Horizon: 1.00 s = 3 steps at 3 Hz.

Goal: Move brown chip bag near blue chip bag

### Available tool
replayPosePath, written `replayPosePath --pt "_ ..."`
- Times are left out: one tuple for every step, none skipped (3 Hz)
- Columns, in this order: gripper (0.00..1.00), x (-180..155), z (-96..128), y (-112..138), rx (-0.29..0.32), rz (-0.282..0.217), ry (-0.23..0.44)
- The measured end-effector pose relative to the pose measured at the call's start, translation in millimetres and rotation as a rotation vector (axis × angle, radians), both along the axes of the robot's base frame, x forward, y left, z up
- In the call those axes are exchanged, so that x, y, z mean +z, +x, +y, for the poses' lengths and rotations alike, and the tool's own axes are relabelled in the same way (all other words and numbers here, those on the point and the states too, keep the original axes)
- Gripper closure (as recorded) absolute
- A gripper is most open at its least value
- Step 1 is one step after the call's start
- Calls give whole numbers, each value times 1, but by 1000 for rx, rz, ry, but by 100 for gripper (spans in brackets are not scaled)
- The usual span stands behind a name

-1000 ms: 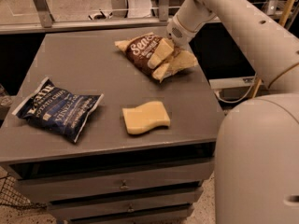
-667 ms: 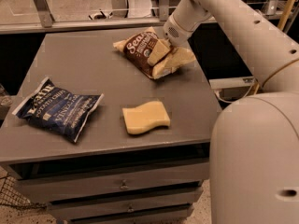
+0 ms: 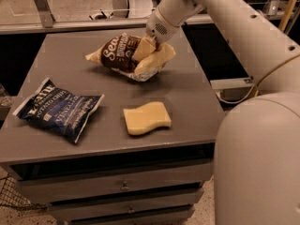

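Grasp done; gripper (image 3: 149,55) clamped shut on brown chip bag (image 3: 117,53), well apart from blue chip bag (image 3: 58,109). Left to do: carrying closer; letting go.

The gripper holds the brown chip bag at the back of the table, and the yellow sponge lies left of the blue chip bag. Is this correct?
Not fully. The camera view shows the yellow sponge right of the blue chip bag, not left. The rest stands: the gripper holds the brown chip bag at the back of the table.
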<state>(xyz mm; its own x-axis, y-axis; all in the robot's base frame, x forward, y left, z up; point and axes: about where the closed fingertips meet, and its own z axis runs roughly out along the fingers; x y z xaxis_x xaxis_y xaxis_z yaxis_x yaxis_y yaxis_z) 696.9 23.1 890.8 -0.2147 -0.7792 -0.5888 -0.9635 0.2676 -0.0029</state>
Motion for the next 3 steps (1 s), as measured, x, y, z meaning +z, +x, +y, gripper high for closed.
replayPosePath --pt "100 0 8 -4 40 -9 6" --pt "100 0 8 -4 40 -9 6" --pt "100 11 39 -13 130 -52 28"
